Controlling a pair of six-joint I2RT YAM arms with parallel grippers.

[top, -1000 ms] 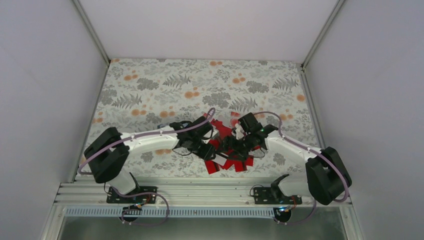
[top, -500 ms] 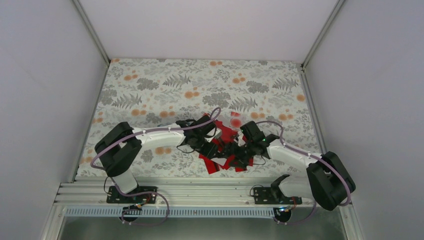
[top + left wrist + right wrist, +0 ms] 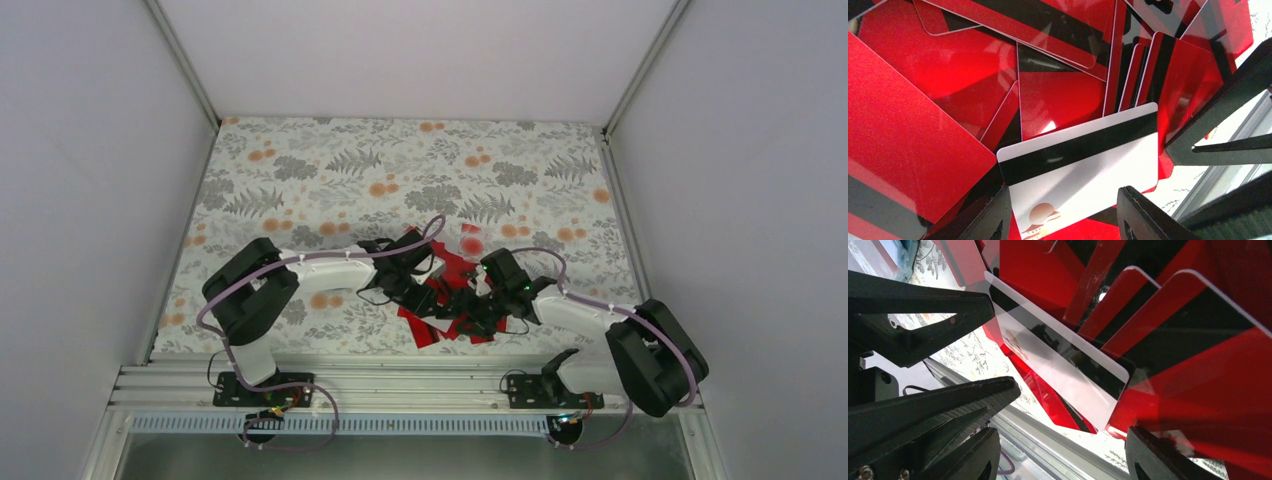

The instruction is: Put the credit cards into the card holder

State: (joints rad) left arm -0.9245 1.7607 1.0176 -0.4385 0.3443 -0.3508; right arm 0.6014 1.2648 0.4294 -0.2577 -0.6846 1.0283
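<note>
On the flowery bench (image 3: 300, 180), the left gripper (image 3: 1064, 197) is low over a big heap of thin red plastic credit cards (image 3: 1058, 95), many with a black stripe. Its two black fingers (image 3: 998, 220) are apart, and a white card with a black stripe and a little picture (image 3: 1083, 165) sits between them. I cannot tell if the fingers are squeezing that card or just standing on each side of it. The heap is in the middle, near the front edge of the bench, right between the two arms. One white card with a red spot (image 3: 470, 243) lies a little behind the heap. The right gripper (image 3: 1062, 440) is on the other side of the heap, close to the left one. Its fingers are wide apart and hold nothing; red cards lie under them. A bit of what may be the small blue-green folding card holder (image 3: 909, 247) peeks in at the top corner of the right wrist view, beside the heap, but I cannot be sure. I see no card inside it. So I think the job has hardly begun: a card must be picked up, and nearly all the cards are left to put away.
</note>
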